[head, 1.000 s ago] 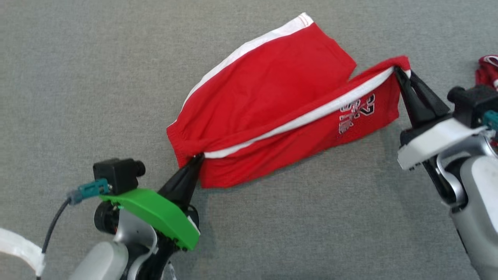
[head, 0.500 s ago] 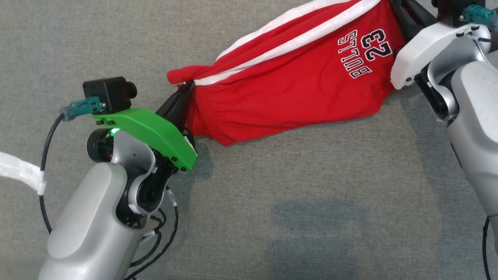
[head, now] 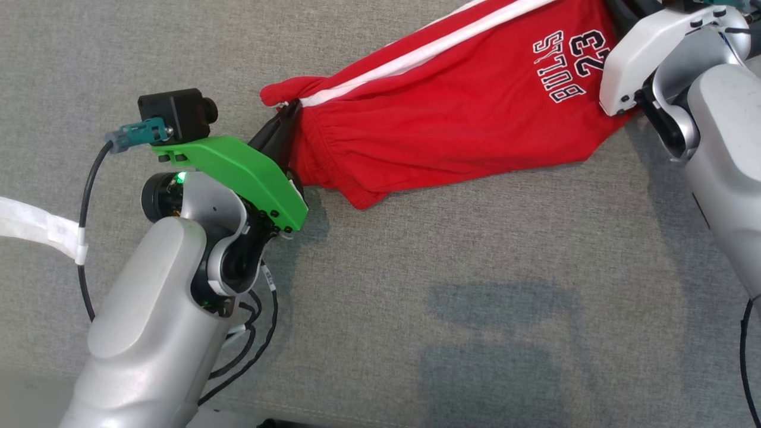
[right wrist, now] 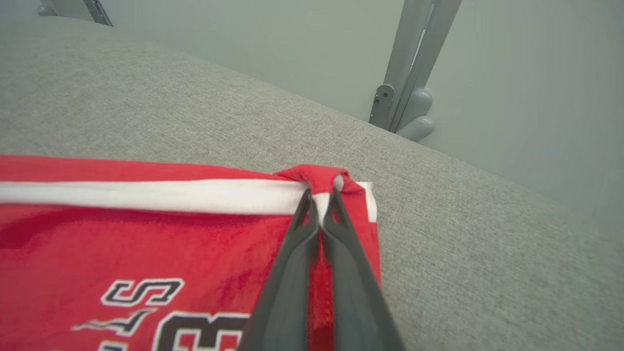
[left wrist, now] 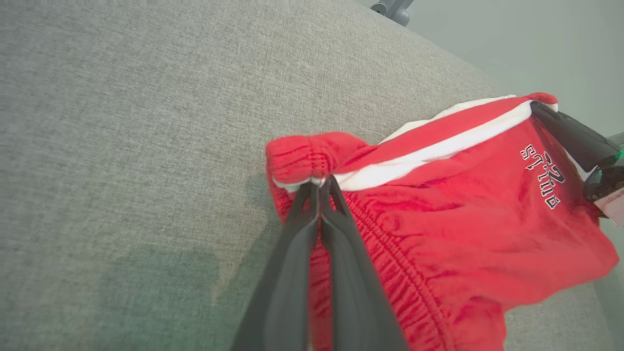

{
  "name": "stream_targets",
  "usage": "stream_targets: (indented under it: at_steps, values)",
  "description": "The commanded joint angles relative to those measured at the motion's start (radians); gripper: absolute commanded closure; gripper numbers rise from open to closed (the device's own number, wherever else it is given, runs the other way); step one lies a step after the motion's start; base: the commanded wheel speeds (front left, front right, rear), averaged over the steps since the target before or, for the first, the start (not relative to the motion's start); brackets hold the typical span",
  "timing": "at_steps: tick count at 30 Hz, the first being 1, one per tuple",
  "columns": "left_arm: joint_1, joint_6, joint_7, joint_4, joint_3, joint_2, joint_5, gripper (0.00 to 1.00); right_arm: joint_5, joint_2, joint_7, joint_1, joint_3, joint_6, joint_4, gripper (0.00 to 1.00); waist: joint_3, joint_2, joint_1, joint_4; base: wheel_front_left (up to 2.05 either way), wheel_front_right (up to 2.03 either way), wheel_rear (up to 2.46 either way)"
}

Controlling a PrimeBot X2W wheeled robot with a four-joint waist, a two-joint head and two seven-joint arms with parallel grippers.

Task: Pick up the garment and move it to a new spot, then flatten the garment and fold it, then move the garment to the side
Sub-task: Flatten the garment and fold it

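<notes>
The garment (head: 452, 119) is a pair of red shorts with white side stripes and a printed "BULLS 23"; it hangs stretched between my two grippers, its lower edge sagging onto the grey cloth surface (head: 416, 285). My left gripper (head: 286, 114) is shut on the elastic waistband end, seen close up as the left gripper (left wrist: 322, 184) pinching the garment (left wrist: 463, 219) beside the stripe. At the far end, my right gripper (right wrist: 321, 195) is shut on the hem corner of the garment (right wrist: 146, 243) at the white stripe. In the head view that corner is out of frame, past the top edge.
The grey cloth surface (right wrist: 195, 117) ends at a rounded far edge, beyond which stand a pale wall and a grey metal post (right wrist: 414, 73). A black cable (head: 89, 196) and a white strap (head: 35, 226) trail from my left arm.
Both grippers have carried the shorts away from me and pulled them tauter; the rear leg panel that lay spread out has folded in behind. The head camera has shifted as well.
</notes>
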Motion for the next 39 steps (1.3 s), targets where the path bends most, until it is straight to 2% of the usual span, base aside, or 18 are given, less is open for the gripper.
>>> stream_targets:
  at_steps: [1,7,8,9,10,11,19,25,31,34,39]
  values:
    - [-0.019,-0.004,-0.009,0.005,0.000,0.004,0.009,1.00,0.006,-0.005,-0.007,-0.016,0.005,-0.001,0.011,1.00,0.000,0.0000,0.0000,0.001,0.00,0.00,0.00]
    - [-0.031,-0.012,-0.022,0.025,-0.020,-0.002,0.032,0.98,0.016,0.005,0.003,-0.048,0.044,-0.001,0.075,1.00,-0.004,0.0000,0.0000,0.004,0.00,0.00,0.00]
    - [-0.032,-0.011,-0.026,0.028,-0.022,-0.002,0.036,0.86,0.018,0.006,-0.002,-0.052,0.051,-0.001,0.081,1.00,-0.006,0.0000,0.0000,0.003,0.00,0.00,0.00]
    - [-0.033,-0.009,-0.029,0.029,-0.026,-0.001,0.043,0.51,0.021,0.010,-0.011,-0.056,0.059,-0.001,0.083,0.64,-0.008,0.0000,0.0000,0.002,0.00,0.00,0.00]
    - [-0.032,-0.010,-0.031,0.029,-0.032,0.002,0.049,0.05,0.024,0.013,-0.018,-0.057,0.067,-0.001,0.085,0.16,-0.010,0.0000,0.0000,0.001,0.00,0.00,0.00]
    - [-0.030,-0.009,-0.032,0.031,-0.042,0.012,0.067,0.00,0.026,0.015,-0.021,-0.057,0.072,-0.001,0.089,0.00,-0.014,0.0000,0.0000,-0.001,0.00,0.00,0.00]
    - [0.030,-0.011,-0.060,-0.018,-0.089,0.074,0.142,0.00,0.076,0.021,-0.057,-0.024,0.129,-0.001,0.048,0.00,-0.065,0.0000,0.0000,-0.035,0.00,0.00,0.00]
    - [0.150,0.023,-0.157,-0.149,-0.091,0.144,0.206,0.00,0.097,-0.009,-0.048,0.032,0.129,-0.001,-0.006,0.00,-0.120,0.0000,0.0000,-0.072,0.00,0.00,0.00]
    - [0.291,0.085,-0.280,-0.247,-0.108,0.202,0.310,0.00,0.103,-0.063,0.064,0.098,0.094,-0.001,-0.015,0.00,-0.175,0.0000,0.0000,-0.072,0.00,0.00,0.00]
    - [0.346,0.101,-0.352,-0.265,-0.109,0.197,0.327,0.00,0.113,-0.074,0.123,0.123,0.061,-0.001,-0.020,0.00,-0.194,0.0000,0.0000,-0.056,0.00,0.00,0.00]
    - [0.381,0.102,-0.424,-0.243,-0.127,0.182,0.355,0.00,0.125,-0.086,0.204,0.135,0.019,-0.001,-0.029,0.00,-0.192,0.0000,0.0000,-0.024,0.00,0.00,0.00]
